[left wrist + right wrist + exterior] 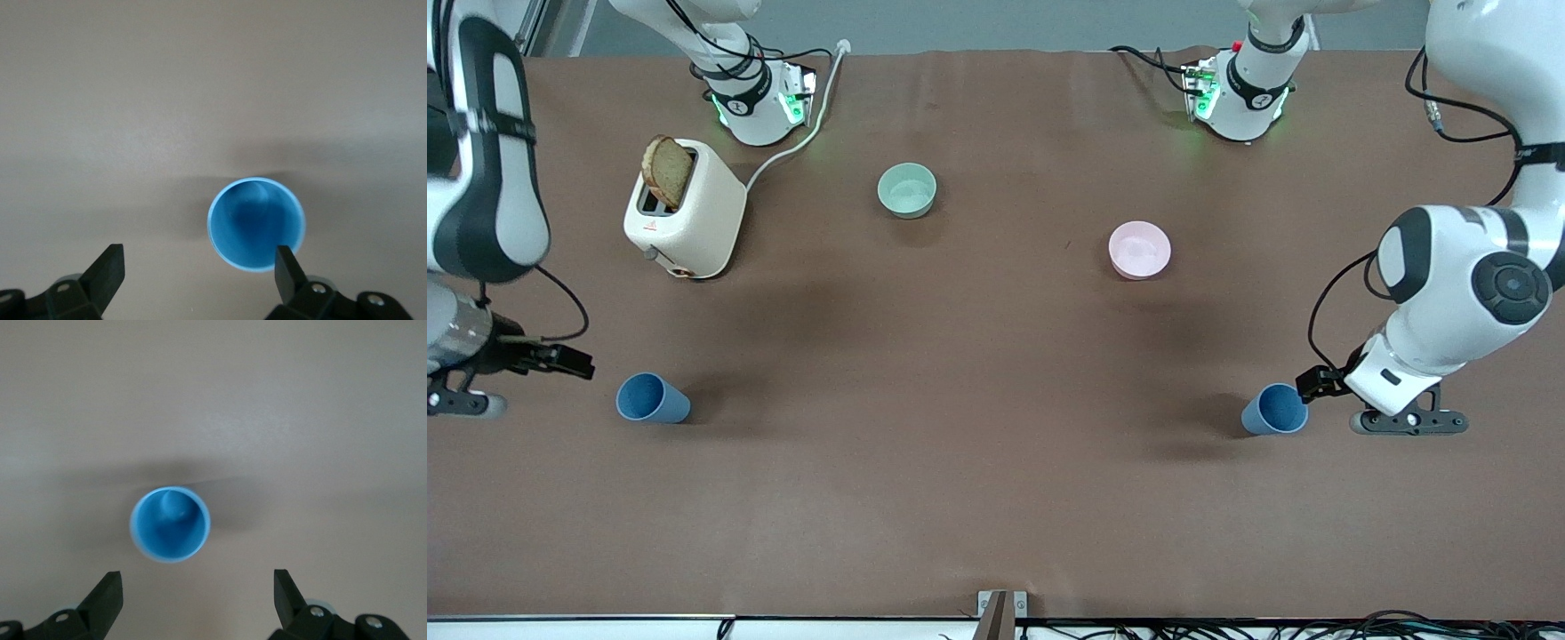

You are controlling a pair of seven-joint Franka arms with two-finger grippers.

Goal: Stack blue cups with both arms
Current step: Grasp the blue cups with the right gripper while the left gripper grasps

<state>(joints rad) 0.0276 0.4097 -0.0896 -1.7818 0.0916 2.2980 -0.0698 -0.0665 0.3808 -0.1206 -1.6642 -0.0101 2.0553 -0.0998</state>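
Observation:
Two blue cups stand upright on the brown table. One cup [1276,410] is toward the left arm's end; the left wrist view looks down into it [257,223]. My left gripper [1319,384] [200,257] is open and empty, hanging well above this cup and a little to its side, and one fingertip [288,267] overlaps its rim in that view. The other cup [651,397] [169,523] is toward the right arm's end. My right gripper [574,363] [198,581] is open and empty, above the table a short way from this cup.
A cream toaster [685,211] with a bread slice stands near the right arm's base, its cord running to the table's edge. A mint-green bowl [907,189] and a pink bowl [1139,249] sit farther from the front camera than the cups.

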